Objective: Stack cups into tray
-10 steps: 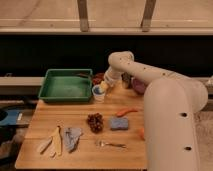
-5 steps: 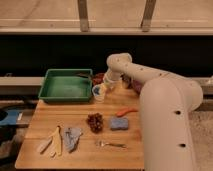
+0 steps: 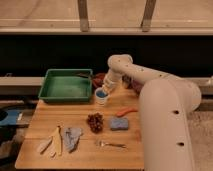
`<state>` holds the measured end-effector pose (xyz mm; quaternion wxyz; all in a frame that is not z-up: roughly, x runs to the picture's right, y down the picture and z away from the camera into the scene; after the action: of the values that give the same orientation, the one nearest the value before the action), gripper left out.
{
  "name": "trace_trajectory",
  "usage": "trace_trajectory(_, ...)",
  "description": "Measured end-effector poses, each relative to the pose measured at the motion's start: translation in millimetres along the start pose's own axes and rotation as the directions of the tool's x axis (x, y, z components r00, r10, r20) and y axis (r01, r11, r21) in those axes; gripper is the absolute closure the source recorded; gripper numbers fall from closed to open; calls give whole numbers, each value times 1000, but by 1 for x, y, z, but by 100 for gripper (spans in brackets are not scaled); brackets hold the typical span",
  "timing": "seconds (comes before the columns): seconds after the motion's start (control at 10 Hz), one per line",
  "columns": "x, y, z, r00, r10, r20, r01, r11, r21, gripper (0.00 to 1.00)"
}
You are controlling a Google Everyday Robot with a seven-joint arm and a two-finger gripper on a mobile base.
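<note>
2 cups (image 3: 101, 95), 1 tray (image 3: 66, 85); claw (image 3: 106, 89) over cups.

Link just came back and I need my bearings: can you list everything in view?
tray: one, green, back left of the table
cups: blue one nested inside white one, right of the tray
red-orange bowl: one, behind the cups
grapes: one dark red bunch, table centre
sponge: one, blue, right of the grapes
carrot: one, orange, above the sponge
fork: one, silver, front centre
banana peel and cloth: yellow and grey, front left
pincer: one, white, at the cups
</note>
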<state>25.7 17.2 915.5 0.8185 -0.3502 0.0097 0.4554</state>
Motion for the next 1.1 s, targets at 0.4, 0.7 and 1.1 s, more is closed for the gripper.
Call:
trace_trajectory(0.4,1,2,-10,999,20,25,-19,999,-50,100)
trace_trajectory(0.7,-4,6,-49,995,24,92,-19,998,-56,100)
trace_trajectory(1.1,-18,14,-119,975,-7,224,20,998,-58,100)
